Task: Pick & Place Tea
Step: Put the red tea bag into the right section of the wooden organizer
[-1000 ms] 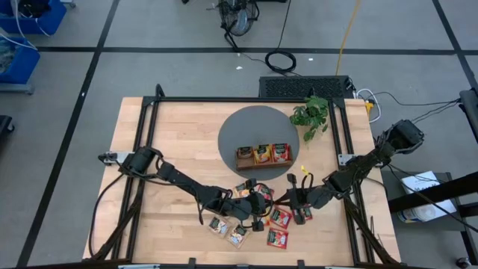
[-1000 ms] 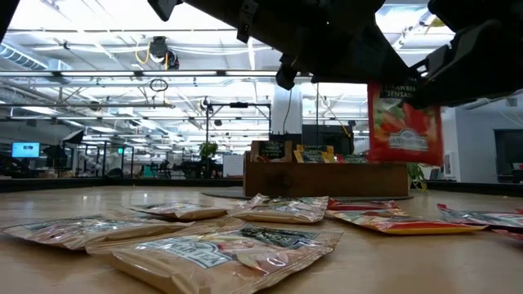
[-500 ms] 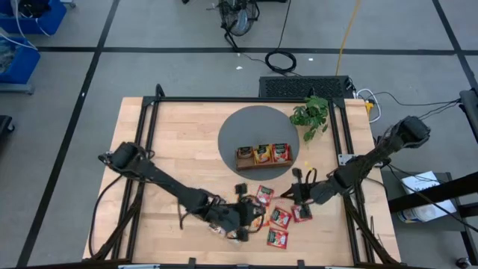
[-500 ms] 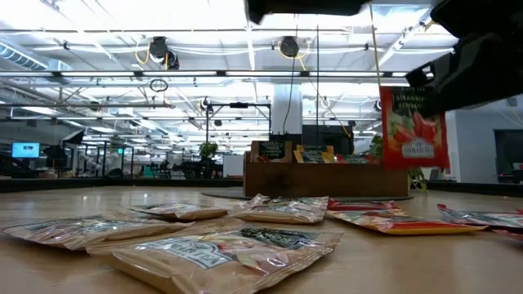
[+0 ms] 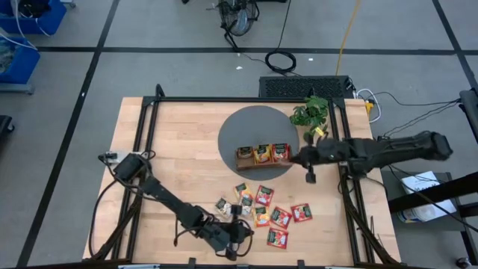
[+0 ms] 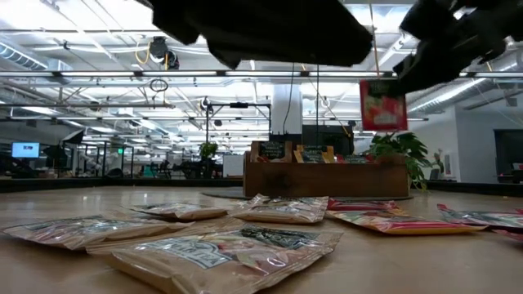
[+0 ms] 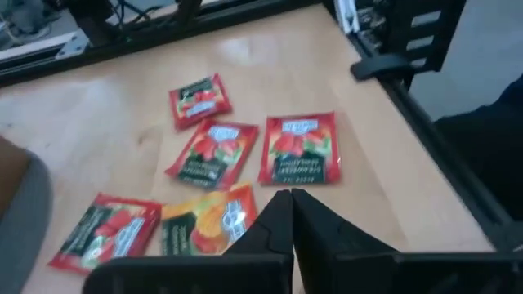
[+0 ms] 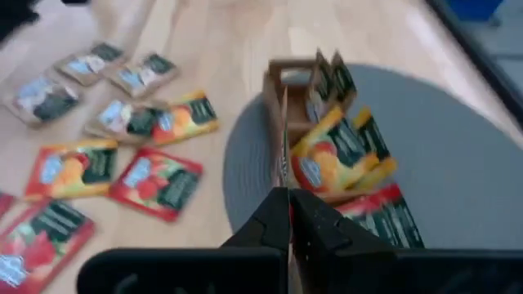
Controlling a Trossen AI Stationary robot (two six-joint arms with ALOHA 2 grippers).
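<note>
Hanging beside the right end of the tray (image 5: 262, 159), the right end effector (image 5: 309, 156) is pinched shut on a red packet (image 6: 383, 105), which dangles upright above the tray's right end in the low view. In the right wrist view its fingers (image 8: 270, 220) meet with no gap, and past them the tray shows a yellow-orange packet (image 8: 333, 151) in its middle and red ones (image 8: 384, 214) nearer the fingers, all on the grey mat (image 5: 258, 134). A plant (image 5: 311, 116) stands just behind this end effector, at the mat's edge. The left end effector (image 5: 237, 233) is down near the front edge of the tabletop (image 5: 183, 149), well apart from the tray, its fingers (image 7: 278, 229) closed together; whether anything is caught between them cannot be told. Just ahead of it lie loose packets: an orange one (image 7: 208, 224) touching the fingertips' line of sight, three red ones (image 7: 297, 158) beyond, and another red one (image 7: 105, 233) to the side. From above, the loose tea (image 5: 269, 217) is scattered between the two end effectors, in front of the mat, with beige packets (image 5: 222, 205) closest to the left arm. In the low view beige packets (image 6: 221, 253) fill the foreground.
</note>
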